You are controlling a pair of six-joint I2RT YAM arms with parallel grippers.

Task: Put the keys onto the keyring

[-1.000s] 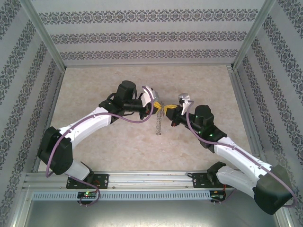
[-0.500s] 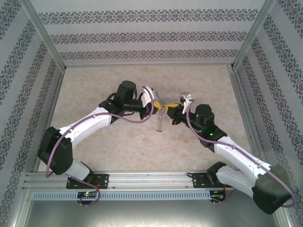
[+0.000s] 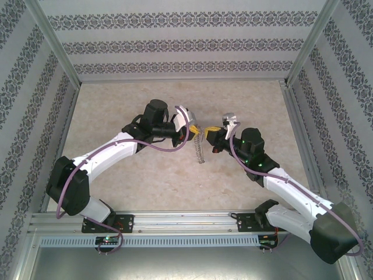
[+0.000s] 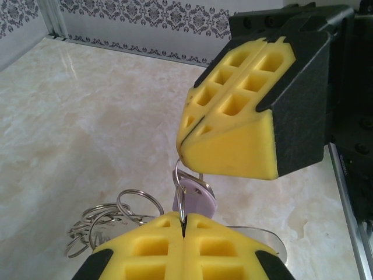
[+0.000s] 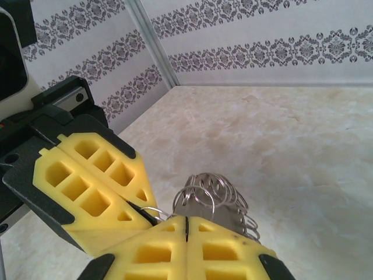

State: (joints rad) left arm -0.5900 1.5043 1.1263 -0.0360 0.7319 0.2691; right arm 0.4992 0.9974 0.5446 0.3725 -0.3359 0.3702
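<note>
- Top external: the right end effector [image 3: 217,132] has been drawn slightly back from the left end effector [image 3: 195,129]. The large silvery beaded metal keyring [image 3: 201,150] hangs below both, apparently held up for threading.
- Left wrist: the left one is pressed together on a thin wire of the keyring, with the small lilac-headed key [image 4: 197,201] just behind.
- Right wrist: the right one is pressed together; what is pinched cannot be told.
</note>
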